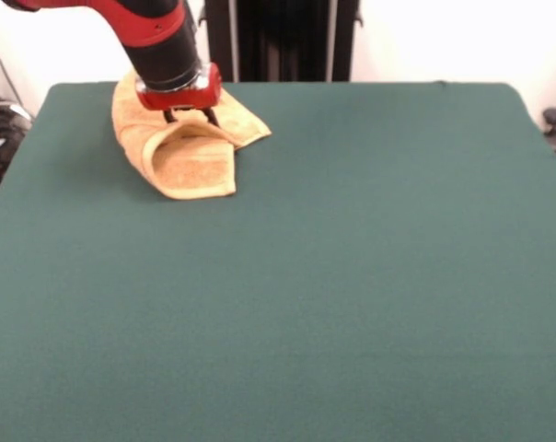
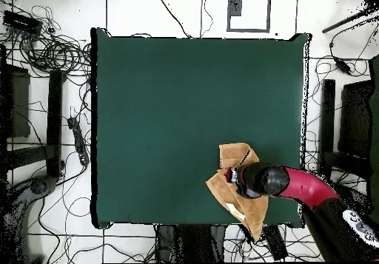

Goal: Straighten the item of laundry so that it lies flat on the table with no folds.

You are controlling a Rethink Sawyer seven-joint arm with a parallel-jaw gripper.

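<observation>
The item of laundry (image 1: pixel 191 161), a mustard-yellow towel, lies crumpled and folded over itself near the far left corner of the green table (image 1: pixel 352 276). In the overhead view the towel (image 2: pixel 235 159) sits at the lower right of the table (image 2: pixel 178 106), and one end reaches past the table's edge. My gripper (image 1: pixel 191 120) points down on top of the towel's raised fold, its two dark fingers apart and touching the cloth. From above, the gripper (image 2: pixel 229 177) and the red arm cover the towel's middle.
Cables (image 2: pixel 52 50) and black stands (image 2: pixel 55 113) lie on the floor around the table. The table's edge runs close behind the towel, with a black post (image 1: pixel 283 41) beyond it. Green cloth stretches wide to the right and front.
</observation>
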